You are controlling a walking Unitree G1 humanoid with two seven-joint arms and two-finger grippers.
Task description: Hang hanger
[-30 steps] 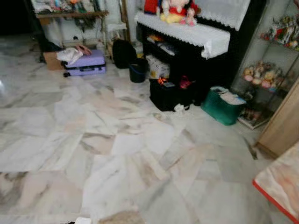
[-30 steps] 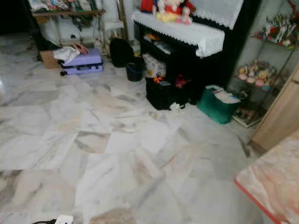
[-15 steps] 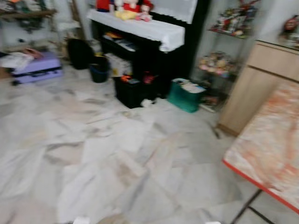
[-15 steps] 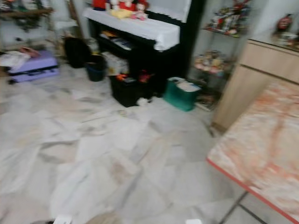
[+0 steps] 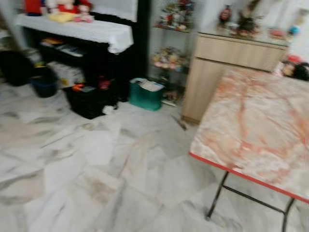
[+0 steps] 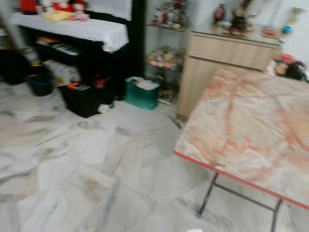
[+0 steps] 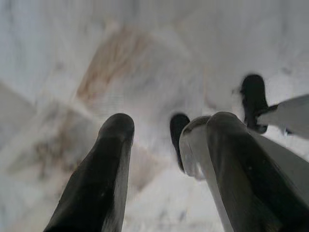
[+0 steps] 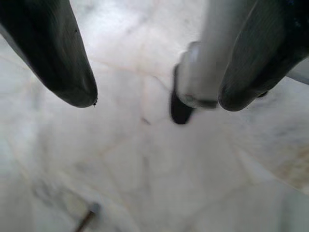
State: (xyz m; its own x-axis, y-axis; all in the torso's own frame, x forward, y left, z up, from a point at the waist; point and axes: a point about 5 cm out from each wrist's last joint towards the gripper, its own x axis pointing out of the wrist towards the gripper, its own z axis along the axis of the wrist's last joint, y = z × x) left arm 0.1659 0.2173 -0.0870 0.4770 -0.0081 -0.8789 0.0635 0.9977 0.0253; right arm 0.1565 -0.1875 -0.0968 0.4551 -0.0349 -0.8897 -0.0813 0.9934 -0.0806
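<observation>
My view is blurred. Ahead on my right stands a folding surface point(image 5: 256, 130) with a pink marbled top, red edge and thin dark legs on the marble floor point(image 5: 96, 169). Behind the surface is a wooden cabinet point(image 5: 227, 67); further left of it sit a green basket point(image 5: 146, 94) and a black piano point(image 5: 91, 43) under a white lace cloth. I cannot make out the hanger. My left end effector point(image 7: 166, 145) and my right end effector point(image 8: 154, 96) both hang over the floor, fingers spread, holding nothing.
</observation>
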